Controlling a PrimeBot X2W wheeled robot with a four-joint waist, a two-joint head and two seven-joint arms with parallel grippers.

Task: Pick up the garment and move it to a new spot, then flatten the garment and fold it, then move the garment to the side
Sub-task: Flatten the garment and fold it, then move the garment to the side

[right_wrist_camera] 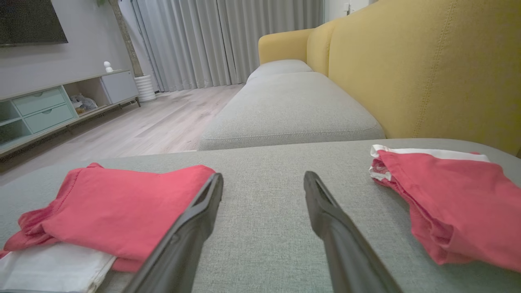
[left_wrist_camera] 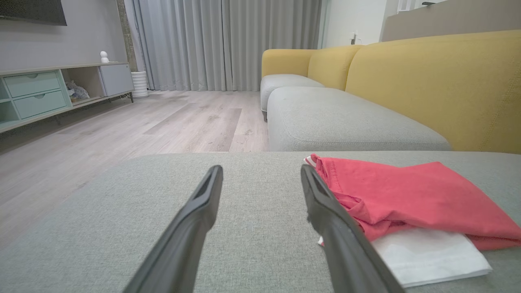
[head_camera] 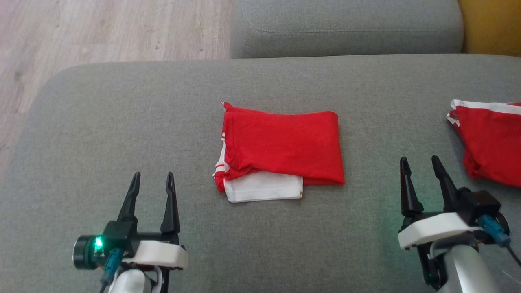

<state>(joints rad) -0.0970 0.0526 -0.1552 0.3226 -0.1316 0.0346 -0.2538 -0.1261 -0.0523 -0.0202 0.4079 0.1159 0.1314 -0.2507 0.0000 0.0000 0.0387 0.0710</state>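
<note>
Garment (head_camera: 285, 142) lies folded between left gripper (head_camera: 153, 175) and right gripper (head_camera: 419, 159), both spread, empty.

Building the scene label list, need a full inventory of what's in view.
near cushion: 1, grey, foreground
far cushion: 1, grey, beyond the near one
garment: 1, red over white, folded, middle of near cushion
second garment: 1, red with white trim, right edge of near cushion
backrest: 1, yellow, right of cushions
floor: pale wood, left
curtains: grey, far wall
cabinet: 1, pale green drawers, left wall
left tool: 1, dark, open, lower left, off the garment
right tool: 1, dark, open, lower right, touching neither garment
</note>
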